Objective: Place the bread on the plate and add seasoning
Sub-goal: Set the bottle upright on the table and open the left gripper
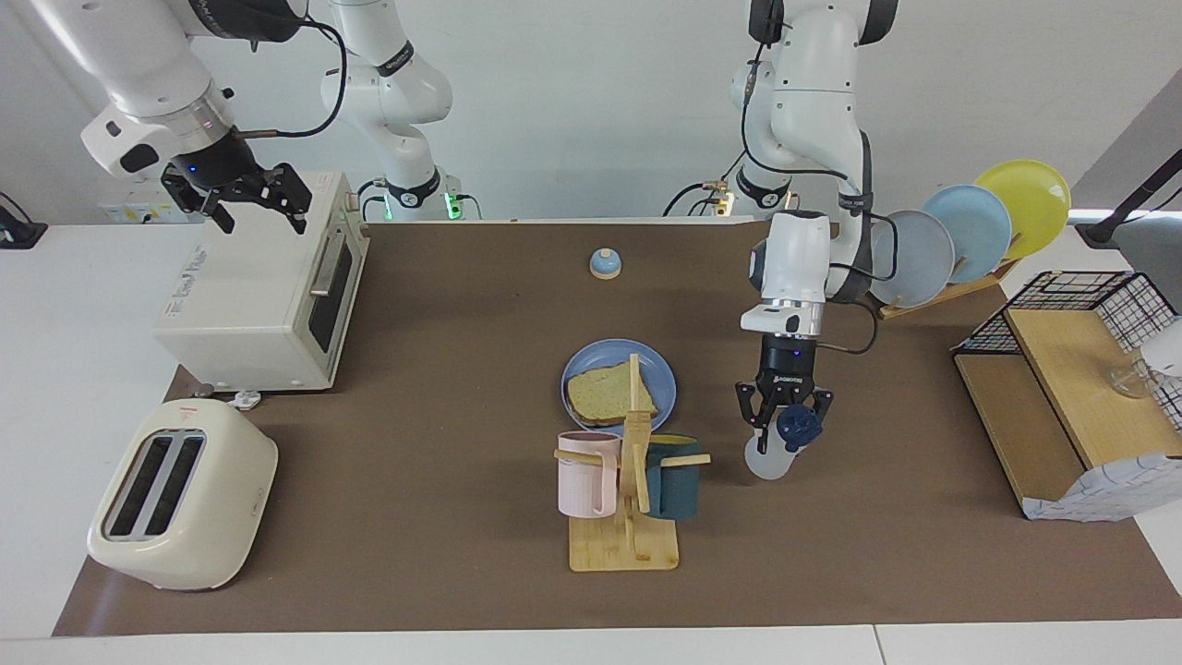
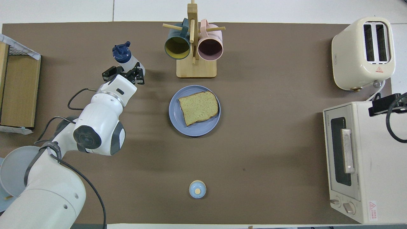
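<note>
Cream-white toaster oven (image 1: 263,296) stands at the right arm's end of the desk (image 1: 462,591), with a pop-up toaster (image 1: 180,494) farther from the robots beside it. Over the oven's top hangs the right hand (image 1: 242,199), its fingers spread wide and holding nothing; that arm waits. Toward the middle of the brown mat, a small blue-domed bell (image 1: 605,264) sits near the robots. The periwinkle-blue plate (image 1: 596,362) lies at the centre with the bread (image 1: 605,394) flat on it. Just beside the plate, farther from the robots, a wooden mug tree (image 1: 628,517) carries a pink mug (image 1: 586,473) and a dark teal mug (image 1: 674,480). Next comes the left hand (image 1: 780,420), clamped on the seasoning bottle (image 1: 771,454), which is tilted, its navy cap up by the fingers, over the mat between the mug tree and the wire shelf (image 1: 1071,388). Three plates lean in a rack (image 1: 970,222) near the left arm's base.
</note>
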`<state>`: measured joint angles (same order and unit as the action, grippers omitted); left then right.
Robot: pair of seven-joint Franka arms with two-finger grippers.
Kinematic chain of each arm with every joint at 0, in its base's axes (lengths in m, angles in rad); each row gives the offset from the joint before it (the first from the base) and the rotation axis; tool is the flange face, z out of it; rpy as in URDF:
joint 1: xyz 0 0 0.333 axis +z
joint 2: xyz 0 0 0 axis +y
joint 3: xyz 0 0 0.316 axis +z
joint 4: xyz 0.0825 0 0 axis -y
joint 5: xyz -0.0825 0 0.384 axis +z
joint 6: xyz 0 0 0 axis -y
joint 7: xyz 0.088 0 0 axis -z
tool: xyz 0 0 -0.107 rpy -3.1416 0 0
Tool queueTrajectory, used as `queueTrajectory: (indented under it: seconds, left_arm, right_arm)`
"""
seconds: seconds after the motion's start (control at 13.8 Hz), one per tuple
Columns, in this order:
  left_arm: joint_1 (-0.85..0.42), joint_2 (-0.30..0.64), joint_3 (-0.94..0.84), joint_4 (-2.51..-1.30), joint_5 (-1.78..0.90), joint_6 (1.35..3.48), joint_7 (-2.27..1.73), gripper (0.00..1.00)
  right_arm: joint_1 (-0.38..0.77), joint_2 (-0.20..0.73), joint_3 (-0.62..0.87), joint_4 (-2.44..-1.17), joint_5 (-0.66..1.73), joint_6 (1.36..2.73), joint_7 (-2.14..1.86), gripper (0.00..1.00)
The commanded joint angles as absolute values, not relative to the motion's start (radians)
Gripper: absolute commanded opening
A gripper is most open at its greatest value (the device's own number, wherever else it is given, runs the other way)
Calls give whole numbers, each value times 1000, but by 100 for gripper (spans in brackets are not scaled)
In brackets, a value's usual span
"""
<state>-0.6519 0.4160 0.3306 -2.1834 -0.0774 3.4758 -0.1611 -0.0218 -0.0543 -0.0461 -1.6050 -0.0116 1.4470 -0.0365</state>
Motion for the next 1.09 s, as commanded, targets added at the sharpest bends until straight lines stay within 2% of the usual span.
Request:
queueTrajectory:
  seconds: [0.0,0.58,1.01]
  left_arm:
    - [-661,497,339,-2091,-86,3505,-193,0]
    - [-611,612,342,-1971,-20,3507,-190,0]
    - [-598,617,342,-1968,34,3507,-189,0]
  right_arm:
    - [-35,-66,-41,-1618,-12,1460,-61,100]
    - [-35,-66,-41,-1618,-11,1460,-61,100]
    - [-35,-66,-41,-1618,-12,1460,-61,100]
